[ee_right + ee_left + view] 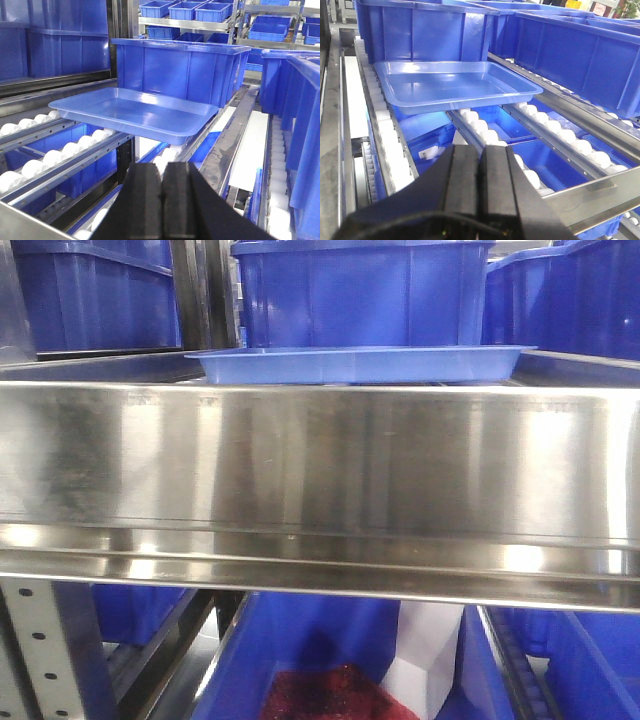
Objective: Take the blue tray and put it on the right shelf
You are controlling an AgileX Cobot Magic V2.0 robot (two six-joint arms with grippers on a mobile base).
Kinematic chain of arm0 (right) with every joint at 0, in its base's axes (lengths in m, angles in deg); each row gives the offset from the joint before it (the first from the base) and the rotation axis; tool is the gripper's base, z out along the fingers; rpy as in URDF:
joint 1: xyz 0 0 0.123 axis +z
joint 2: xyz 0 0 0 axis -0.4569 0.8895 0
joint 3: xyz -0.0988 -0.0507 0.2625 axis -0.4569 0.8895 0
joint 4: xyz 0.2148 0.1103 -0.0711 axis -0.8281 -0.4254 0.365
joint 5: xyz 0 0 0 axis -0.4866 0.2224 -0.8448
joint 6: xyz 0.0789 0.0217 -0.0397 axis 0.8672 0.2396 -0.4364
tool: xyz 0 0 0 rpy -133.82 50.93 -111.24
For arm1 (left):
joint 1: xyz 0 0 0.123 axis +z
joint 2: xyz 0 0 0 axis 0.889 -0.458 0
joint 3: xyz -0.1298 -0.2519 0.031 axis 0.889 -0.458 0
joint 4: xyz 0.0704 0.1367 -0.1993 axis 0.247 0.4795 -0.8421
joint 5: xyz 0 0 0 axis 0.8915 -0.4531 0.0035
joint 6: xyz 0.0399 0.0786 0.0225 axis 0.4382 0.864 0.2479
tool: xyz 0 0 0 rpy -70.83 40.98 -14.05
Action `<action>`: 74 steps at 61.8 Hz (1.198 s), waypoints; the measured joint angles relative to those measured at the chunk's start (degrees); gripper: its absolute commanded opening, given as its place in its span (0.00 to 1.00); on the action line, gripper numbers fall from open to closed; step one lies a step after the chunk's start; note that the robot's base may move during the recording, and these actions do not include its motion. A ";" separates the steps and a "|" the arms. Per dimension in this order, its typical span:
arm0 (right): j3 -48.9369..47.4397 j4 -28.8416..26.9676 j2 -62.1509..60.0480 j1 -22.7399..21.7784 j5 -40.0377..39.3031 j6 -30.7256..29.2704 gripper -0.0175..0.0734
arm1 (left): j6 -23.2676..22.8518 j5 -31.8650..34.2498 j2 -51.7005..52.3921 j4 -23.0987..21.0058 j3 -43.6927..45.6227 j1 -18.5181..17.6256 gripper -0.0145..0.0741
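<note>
The blue tray (pixel 360 363) is a shallow light-blue tray lying flat on white rollers of the steel shelf (pixel 320 470), in front of a deep blue bin. It shows in the left wrist view (pixel 455 87) and in the right wrist view (pixel 132 112). My left gripper (pixel 481 150) is shut and empty, short of the tray's near edge. My right gripper (pixel 161 169) is shut and empty, also short of the tray. Neither touches it.
Deep blue bins (pixel 360 290) stand behind and beside the tray (pixel 580 55) (pixel 180 67). White roller tracks (pixel 560 135) (pixel 55 155) and steel rails run along the shelf. More blue bins sit below (pixel 310 660). A perforated upright (pixel 40 650) stands at lower left.
</note>
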 measured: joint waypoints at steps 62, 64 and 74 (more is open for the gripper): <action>0.12 0.10 0.00 0.00 0.00 0.00 0.25 | 0.00 0.09 0.00 0.13 -0.04 0.00 0.11; 0.12 0.10 0.00 0.00 0.00 0.00 0.25 | 0.00 0.09 0.00 0.13 -0.04 0.00 0.11; 0.12 0.10 0.00 0.00 0.00 0.00 0.25 | 0.00 0.09 0.00 0.13 -0.04 0.00 0.11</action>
